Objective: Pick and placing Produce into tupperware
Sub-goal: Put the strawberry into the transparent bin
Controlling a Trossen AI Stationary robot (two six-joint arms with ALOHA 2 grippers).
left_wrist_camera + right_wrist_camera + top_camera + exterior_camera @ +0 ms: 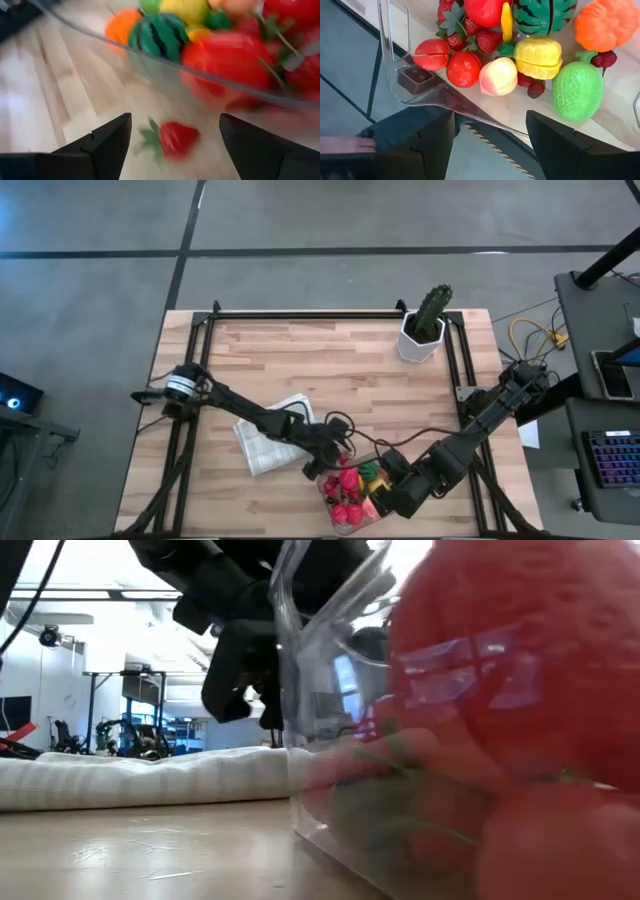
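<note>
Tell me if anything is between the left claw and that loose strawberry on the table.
Nothing visible. The left claw is open, with the strawberry lying on bare wood between its fingers. The tupperware wall stands just beyond, so the berry must go over that rim.

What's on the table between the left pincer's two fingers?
A small red strawberry with green leaves lies there on the wood, just outside the clear tupperware. The left wrist view shows it.

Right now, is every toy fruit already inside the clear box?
No, one toy strawberry lies on the wooden table outside the clear box, between the left claw's fingers.
</note>
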